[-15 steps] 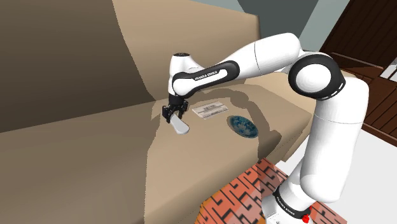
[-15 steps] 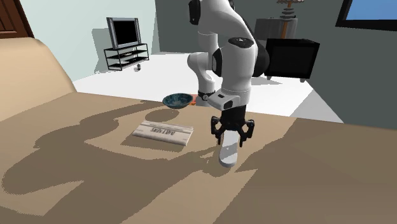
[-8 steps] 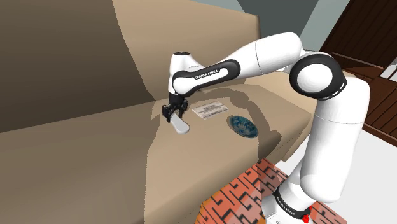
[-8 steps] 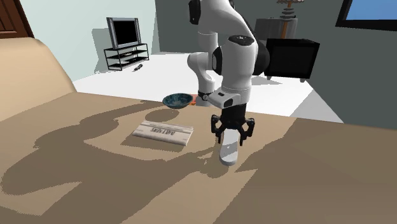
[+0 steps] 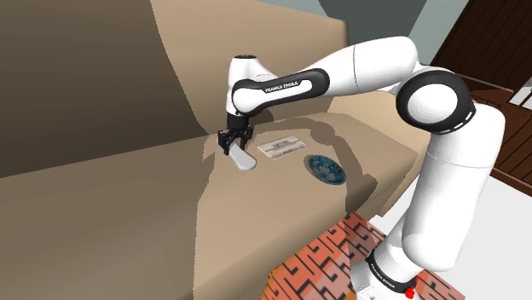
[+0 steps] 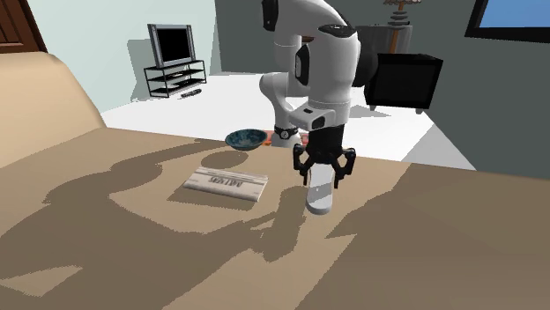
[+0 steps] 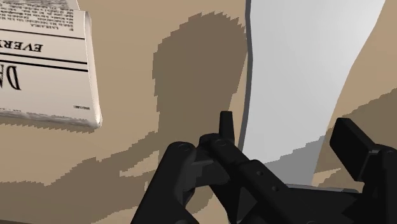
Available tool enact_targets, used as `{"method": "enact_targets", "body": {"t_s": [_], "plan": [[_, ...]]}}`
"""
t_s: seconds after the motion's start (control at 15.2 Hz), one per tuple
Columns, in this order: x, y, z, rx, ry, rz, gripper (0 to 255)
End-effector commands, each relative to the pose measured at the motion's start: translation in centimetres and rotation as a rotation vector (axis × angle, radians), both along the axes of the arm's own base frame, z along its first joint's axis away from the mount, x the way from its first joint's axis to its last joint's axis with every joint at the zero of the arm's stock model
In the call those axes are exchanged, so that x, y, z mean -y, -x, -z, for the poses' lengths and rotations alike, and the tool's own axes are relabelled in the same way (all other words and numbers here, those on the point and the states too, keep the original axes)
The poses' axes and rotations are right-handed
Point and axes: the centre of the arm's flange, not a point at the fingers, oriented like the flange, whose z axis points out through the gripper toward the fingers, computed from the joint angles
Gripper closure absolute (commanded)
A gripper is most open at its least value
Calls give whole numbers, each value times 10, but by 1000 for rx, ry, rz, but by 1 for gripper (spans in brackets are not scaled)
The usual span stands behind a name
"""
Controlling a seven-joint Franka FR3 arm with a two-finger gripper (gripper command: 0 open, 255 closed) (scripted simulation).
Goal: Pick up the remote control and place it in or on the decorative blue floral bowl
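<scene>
A pale grey-white remote control (image 5: 245,159) (image 6: 320,195) (image 7: 305,70) hangs a little above the beige sofa seat (image 5: 256,200), with its shadow apart from it. My black gripper (image 5: 233,147) (image 6: 323,174) (image 7: 289,137) is shut on its upper end, and the fingers (image 7: 226,127) clasp its two sides in the wrist view. The blue floral bowl (image 5: 325,168) (image 6: 246,138) sits on the seat near its front edge. It lies beyond the folded newspaper (image 5: 281,147) (image 6: 226,184) (image 7: 44,63) from the gripper.
The sofa backrest (image 5: 94,85) rises on the shoulder view's left. A red patterned rug (image 5: 328,256) lies on the floor by the stand. A TV on a stand (image 6: 174,57) and a black cabinet (image 6: 401,81) are far across the room.
The gripper has risen with the remote in it, lifting it off the cushion. The arm's elbow has moved up; bowl and newspaper have not moved.
</scene>
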Motion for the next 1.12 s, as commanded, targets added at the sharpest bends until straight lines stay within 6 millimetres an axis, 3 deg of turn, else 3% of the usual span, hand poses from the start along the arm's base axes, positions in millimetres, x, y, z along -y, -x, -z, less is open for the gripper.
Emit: {"method": "enact_targets", "body": {"t_s": [0.0,1.06], "plan": [[1,0,-11,0,0,0,255],[1,0,-95,0,0,0,255]]}}
